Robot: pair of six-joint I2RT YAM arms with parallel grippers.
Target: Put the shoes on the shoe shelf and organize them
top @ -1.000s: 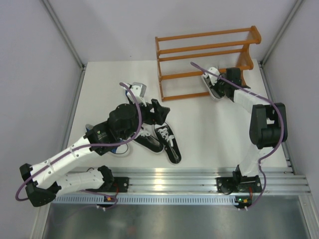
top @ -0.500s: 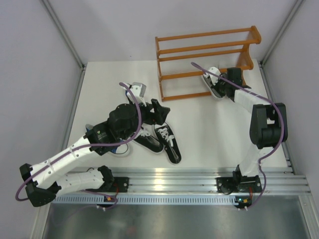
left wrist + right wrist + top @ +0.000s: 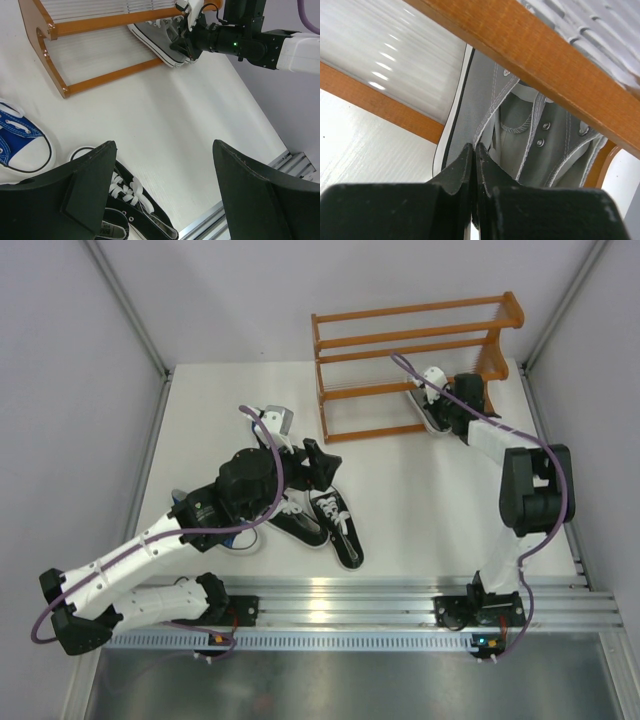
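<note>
The orange-brown shoe shelf (image 3: 415, 340) stands at the back of the table. My right gripper (image 3: 447, 408) is shut on the collar edge of a grey shoe (image 3: 430, 400) that lies partly inside the shelf's lowest tier. In the right wrist view the closed fingertips (image 3: 474, 150) pinch the grey shoe (image 3: 520, 120) under a shelf rail (image 3: 530, 55). My left gripper (image 3: 322, 462) is open and empty above the black shoes (image 3: 340, 530). In the left wrist view its jaws (image 3: 165, 190) stand wide apart over a black shoe (image 3: 130, 200).
A blue shoe (image 3: 275, 420) lies behind the left arm. A blue shoe (image 3: 15, 137) lies left of the black pair, partly hidden under the left arm (image 3: 235, 540). A metal rail (image 3: 400, 605) runs along the near table edge. Grey walls stand close on both sides.
My right gripper has moved the grey shoe a little farther back and right into the shelf's lowest tier. The left arm has not moved.
</note>
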